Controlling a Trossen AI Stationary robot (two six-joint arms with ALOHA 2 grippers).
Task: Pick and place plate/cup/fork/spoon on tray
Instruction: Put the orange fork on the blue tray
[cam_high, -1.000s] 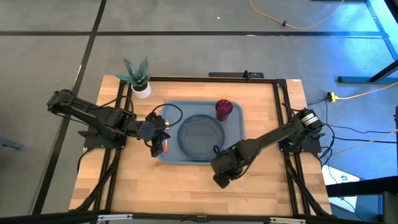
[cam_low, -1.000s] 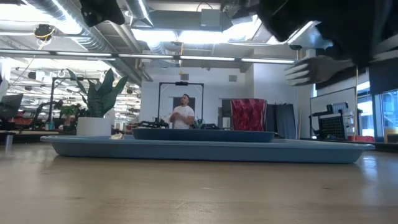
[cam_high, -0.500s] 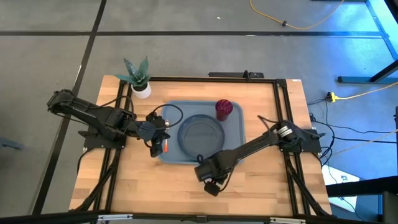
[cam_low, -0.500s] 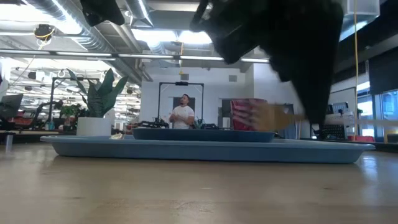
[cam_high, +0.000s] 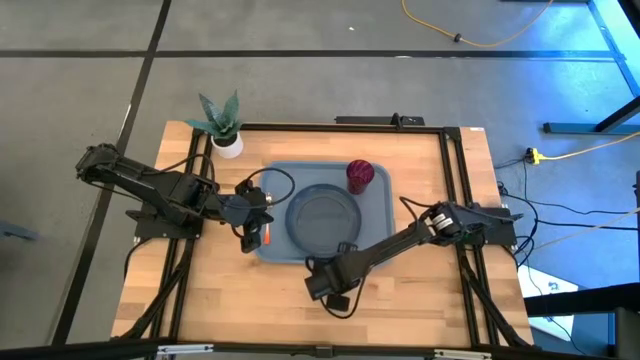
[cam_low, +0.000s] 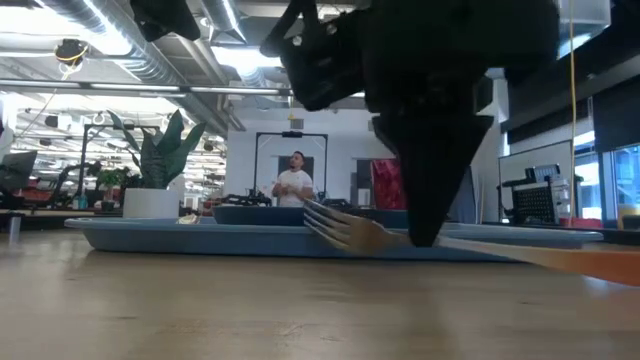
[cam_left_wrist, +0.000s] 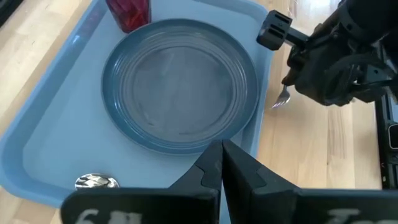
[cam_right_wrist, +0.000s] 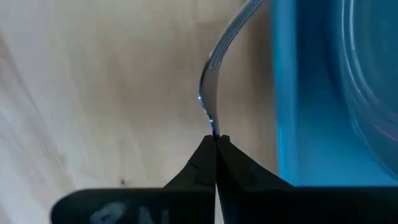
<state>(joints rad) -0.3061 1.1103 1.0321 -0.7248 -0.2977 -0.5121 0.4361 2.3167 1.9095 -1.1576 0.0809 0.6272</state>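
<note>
The light blue tray (cam_high: 275, 180) holds the grey-blue plate (cam_high: 322, 218), the dark red cup (cam_high: 360, 175) at its far right and the spoon (cam_left_wrist: 96, 182) at its left end. My right gripper (cam_high: 325, 287) is just off the tray's near edge, low over the table, shut on the fork (cam_low: 345, 228). The fork's tines also show in the left wrist view (cam_left_wrist: 281, 99). My left gripper (cam_high: 255, 232) hangs shut over the tray's left end, above the spoon's orange handle (cam_high: 266, 237). My right gripper pinches the fork's neck (cam_right_wrist: 211, 124) between its two fingers, on the metal just behind the fork's head. The fingers come from above, pointing down, and lie across the fork. The fork is tilted, tines raised beside the tray's near edge, handle slanting down toward the table's near side.
A white pot with a green plant (cam_high: 226, 140) stands at the table's far left, behind the tray. Bare wood lies along the near edge (cam_high: 300, 320). A person (cam_low: 295, 180) stands far off in the room beyond the table.
My right gripper has gone toward the table's left edge and down, carrying the fork. The fork has dropped from well above the tray to just above the table beside the tray's near edge, and its tines still point left in the low view.
</note>
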